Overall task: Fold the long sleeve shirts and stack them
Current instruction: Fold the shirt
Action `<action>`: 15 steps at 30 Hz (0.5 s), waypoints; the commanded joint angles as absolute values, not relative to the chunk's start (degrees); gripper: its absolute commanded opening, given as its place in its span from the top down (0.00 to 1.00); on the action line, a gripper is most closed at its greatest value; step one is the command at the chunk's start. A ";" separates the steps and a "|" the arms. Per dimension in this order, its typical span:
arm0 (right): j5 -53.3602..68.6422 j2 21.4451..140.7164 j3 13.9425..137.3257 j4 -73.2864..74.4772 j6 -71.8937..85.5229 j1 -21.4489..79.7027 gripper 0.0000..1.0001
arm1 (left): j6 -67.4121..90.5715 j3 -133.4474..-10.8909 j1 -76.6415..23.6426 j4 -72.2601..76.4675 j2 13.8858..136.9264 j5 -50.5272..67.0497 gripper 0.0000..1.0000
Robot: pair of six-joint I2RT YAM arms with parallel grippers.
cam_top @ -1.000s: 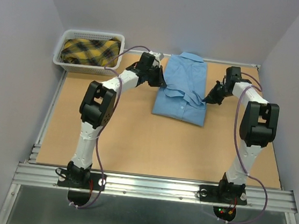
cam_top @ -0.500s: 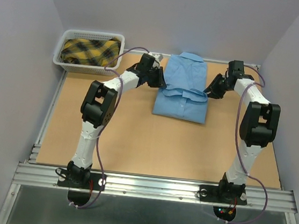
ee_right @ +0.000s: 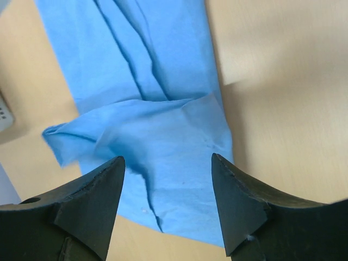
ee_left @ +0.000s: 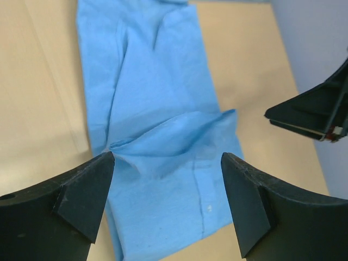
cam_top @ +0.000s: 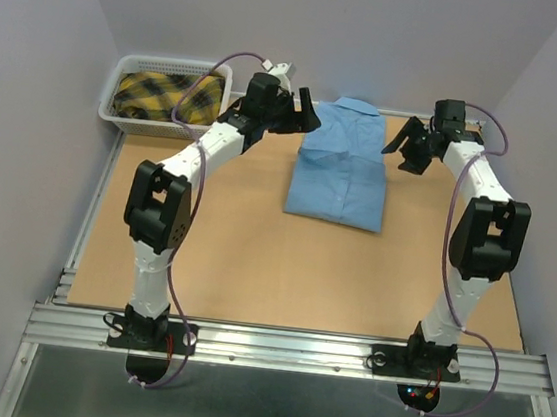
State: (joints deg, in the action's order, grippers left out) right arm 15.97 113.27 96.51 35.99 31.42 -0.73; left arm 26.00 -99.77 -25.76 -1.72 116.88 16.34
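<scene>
One long sleeve shirt point(cam_top: 340, 170), light blue, lies folded into a rectangle at the back middle of the table, collar end toward the far wall. My left gripper point(cam_top: 306, 117) hovers open just off its upper left edge, holding nothing. My right gripper point(cam_top: 407, 151) hangs open beside its upper right edge, also with nothing in it. In the left wrist view the shirt point(ee_left: 157, 109) lies below the wide-apart left gripper point(ee_left: 167, 182), a folded flap crossing it. In the right wrist view the same shirt point(ee_right: 157, 125) shows under the open right gripper point(ee_right: 167, 182).
A white plastic basket point(cam_top: 152, 126) stands at the back left corner, holding a yellow and black plaid cloth point(cam_top: 168, 93). The tan tabletop point(cam_top: 253, 256) stretches bare in front of the shirt. Grey walls close in behind and on both sides.
Both grippers opened and let go of the shirt's folded-over part, then rose and drew back toward the far wall. The fold now lies flatter on the shirt.
</scene>
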 commanded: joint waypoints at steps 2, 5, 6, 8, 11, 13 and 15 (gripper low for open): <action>15.90 105.04 99.94 34.01 29.01 -1.05 0.30 | 27.16 -96.34 -25.84 2.90 105.83 14.41 0.09; 18.71 102.84 95.90 33.49 27.34 -1.05 0.30 | 27.16 -91.33 -27.50 3.34 101.96 14.59 0.11; 19.85 101.09 94.58 32.96 26.64 -0.97 0.30 | 26.98 -89.93 -28.12 3.69 101.00 14.59 0.12; 23.18 99.67 89.77 30.95 26.28 -0.88 0.30 | 26.98 -85.62 -30.31 4.65 99.06 14.06 0.14; 26.27 96.51 84.48 26.91 27.15 -0.35 0.30 | 26.98 -80.69 -33.22 5.97 97.91 13.27 0.16; 29.68 94.40 78.68 21.66 29.43 -0.18 0.30 | 26.98 -78.32 -34.45 7.12 98.87 13.18 0.17; 33.29 93.26 73.76 16.46 31.89 -0.09 0.30 | 27.33 -77.52 -35.68 8.17 99.84 13.71 0.18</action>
